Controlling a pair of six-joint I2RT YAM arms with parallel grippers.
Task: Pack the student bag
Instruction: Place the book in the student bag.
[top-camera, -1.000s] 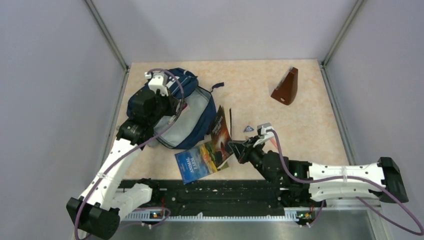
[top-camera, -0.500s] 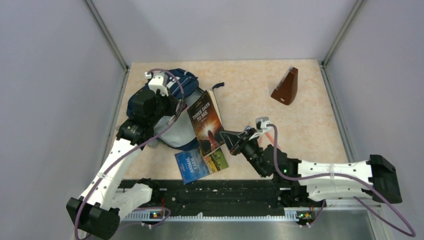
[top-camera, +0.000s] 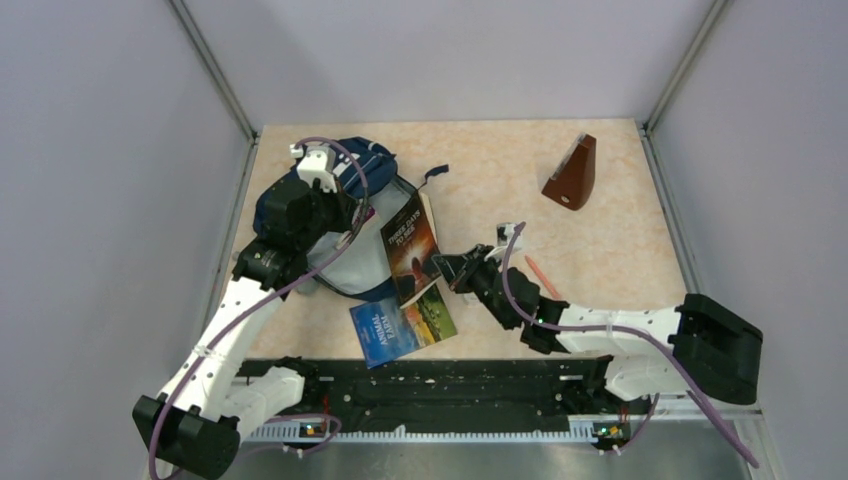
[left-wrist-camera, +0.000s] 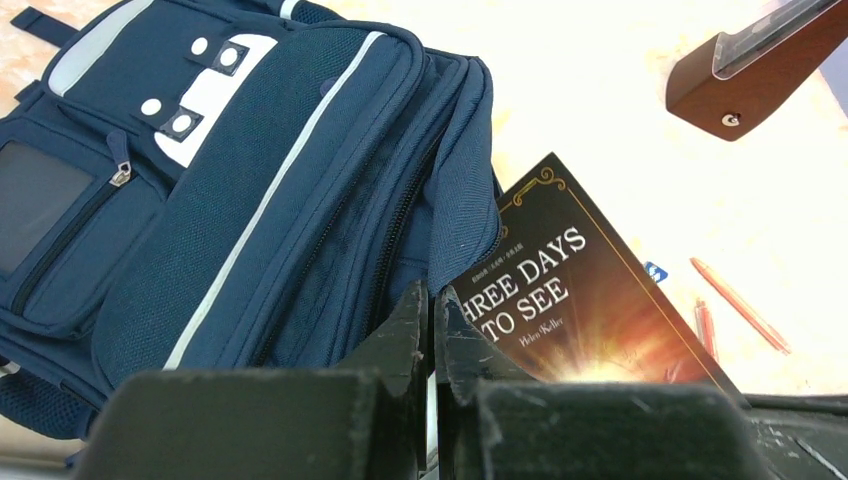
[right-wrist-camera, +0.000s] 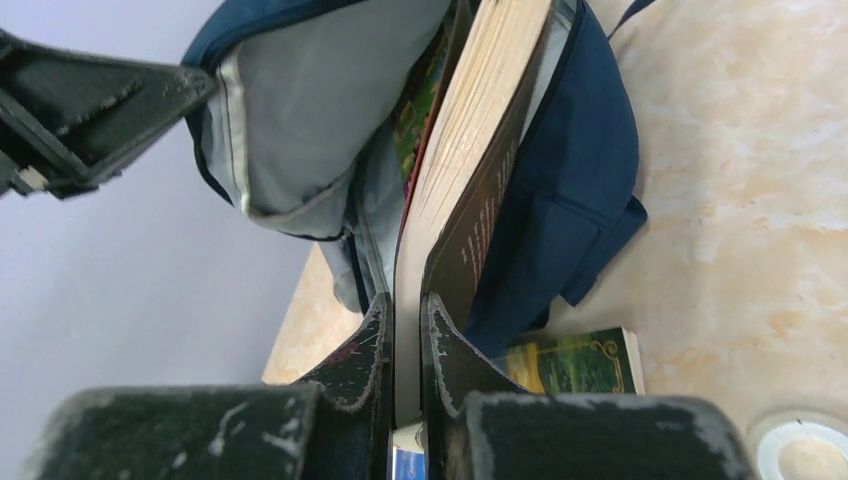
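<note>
**"Three Days to See" held at the mouth of the bag**

The right gripper (right-wrist-camera: 405, 312) has its fingers pinched on the lower edge of a dark book (right-wrist-camera: 478, 165), one finger on each cover. The cream page edges run away from the fingertips. The far end of the book is at the open mouth of the student bag (right-wrist-camera: 575, 190), with grey lining on one side of it and a navy wall on the other.

The left wrist view shows the front cover (left-wrist-camera: 585, 315). It reads "HREE DAYS TO SEE" in pale capitals, the first letter hidden behind the bag's fabric. Below that is "Helen Keller" in small script, above an orange glow, all inside a thin gold border.

The left gripper (left-wrist-camera: 432, 300) has its fingers pressed together on a fold of navy fabric at the rim of the bag's opening. The rest of the bag (left-wrist-camera: 250, 180) spreads beyond and to one side of those fingertips, its light grey stripes, snap patches and a zipped front pocket facing the camera.

A second book (top-camera: 400, 325) with a blue and green cover lies flat on the table (top-camera: 600, 220), just under the right fingers. Its title is "Animal Farm". An orange pen (top-camera: 540, 278) lies near the right wrist. A brown wedge (top-camera: 572, 175) stands well beyond both sets of fingers.
</note>
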